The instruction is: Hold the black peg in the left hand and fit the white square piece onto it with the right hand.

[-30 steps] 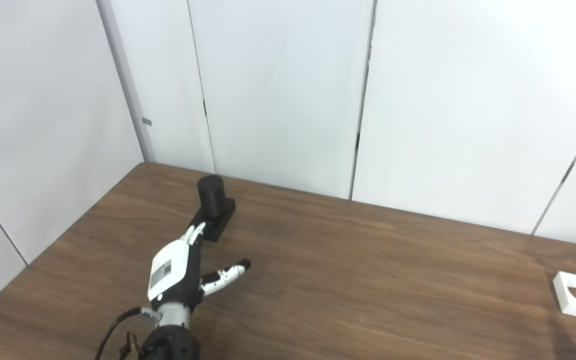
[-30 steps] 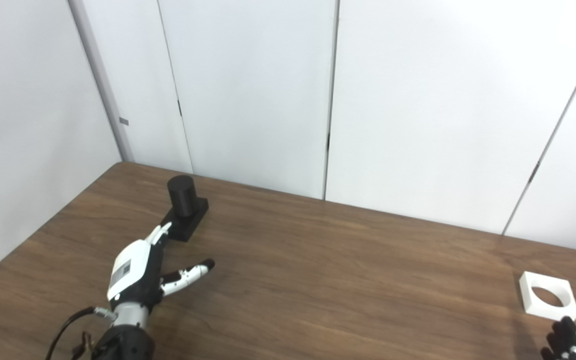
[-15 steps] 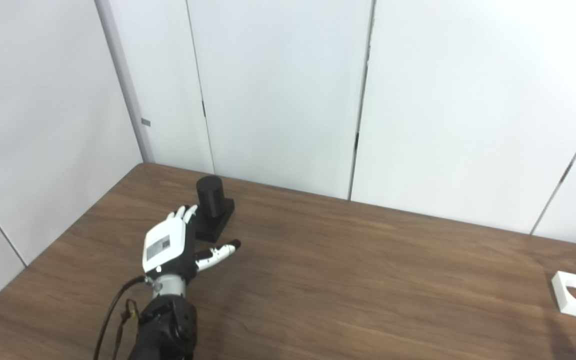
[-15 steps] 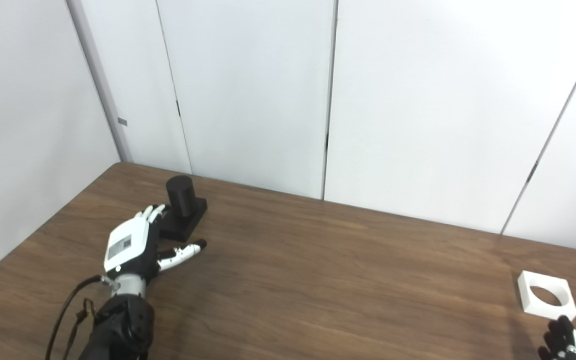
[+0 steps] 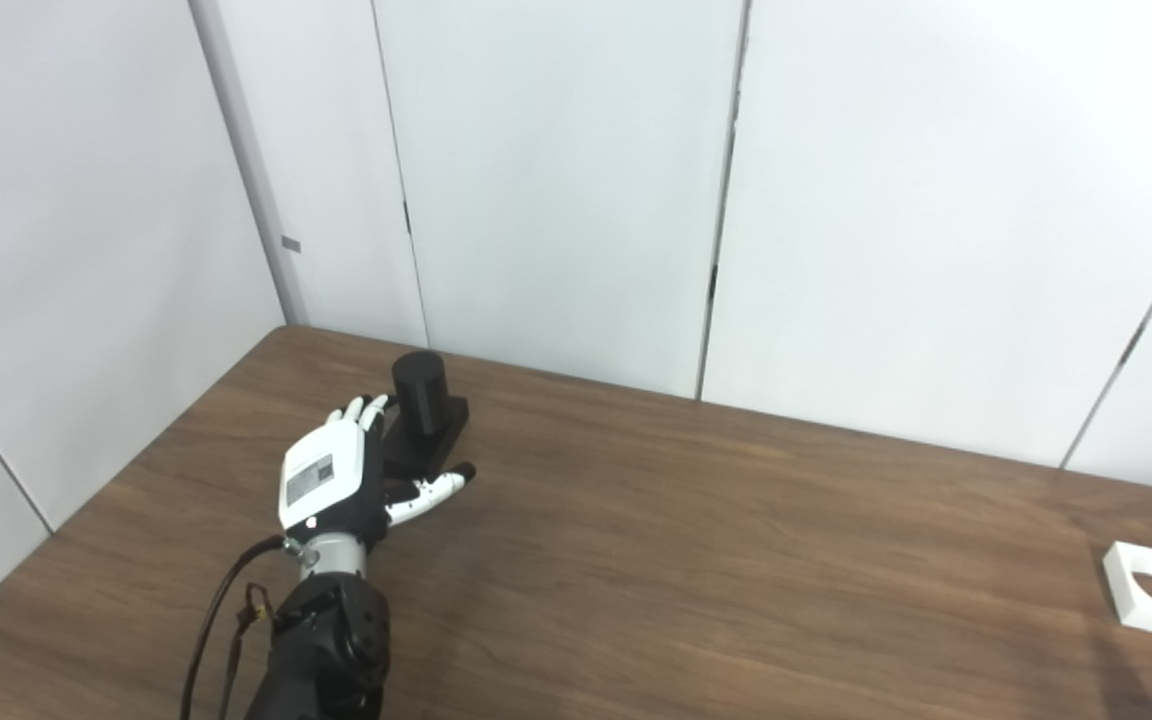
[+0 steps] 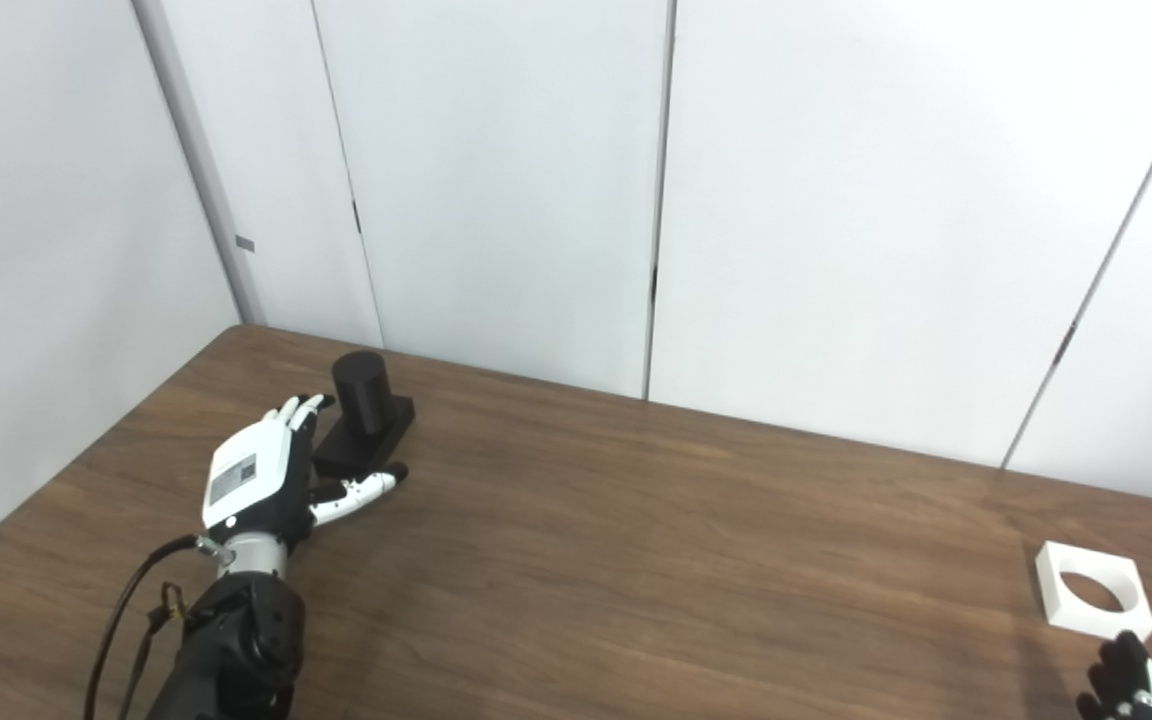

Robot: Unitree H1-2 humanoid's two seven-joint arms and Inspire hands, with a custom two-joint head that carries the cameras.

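You see a brown wooden table (image 5: 696,560) with white wall panels (image 5: 556,180) behind it. The black peg (image 5: 420,380) stands upright on its flat black base (image 5: 428,440), far back on the left side of the table.

Your left hand (image 5: 331,480) is right beside the base, on its near left side. The fingers (image 5: 364,410) are straight and apart, and they point up toward the peg. The thumb (image 5: 436,487) sticks out to the right, just in front of the base. The hand holds nothing — it is spread wide. You cannot tell if it touches the base or only hangs next to it.

The white square piece (image 6: 1093,590) lies flat near the right edge of the table, well apart from the peg. It has a round hole in the middle.

The two views differ here. In the left eye view only a dark bit of your right hand (image 6: 1124,682) shows at the bottom right corner. The right eye view shows more — dark fingertips and a strip of white, just below the white square piece. You cannot tell if that hand is spread or closed. It does not seem to touch the piece.
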